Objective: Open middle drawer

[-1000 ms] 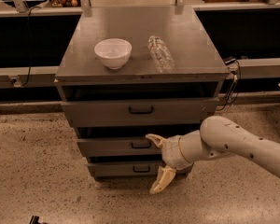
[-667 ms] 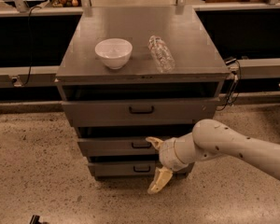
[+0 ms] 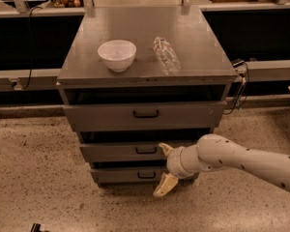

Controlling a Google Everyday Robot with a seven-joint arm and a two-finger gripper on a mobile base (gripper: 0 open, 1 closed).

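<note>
A grey metal cabinet holds three drawers, one above another. The middle drawer (image 3: 121,151) has a low flat front with a small black handle (image 3: 146,150) at its centre, and its front stands slightly out from the cabinet. My gripper (image 3: 165,169) is on a white arm that reaches in from the right. It is open, with one cream fingertip (image 3: 165,148) just right of the handle and the other (image 3: 165,185) down in front of the bottom drawer (image 3: 121,176). It holds nothing.
The taller top drawer (image 3: 101,116) stands above. On the cabinet top (image 3: 203,57) are a white bowl (image 3: 117,54) and a clear plastic bottle (image 3: 166,55) lying on its side. A speckled floor surrounds the cabinet; a counter runs behind it.
The arm and gripper have moved down. The drawers have not moved.
</note>
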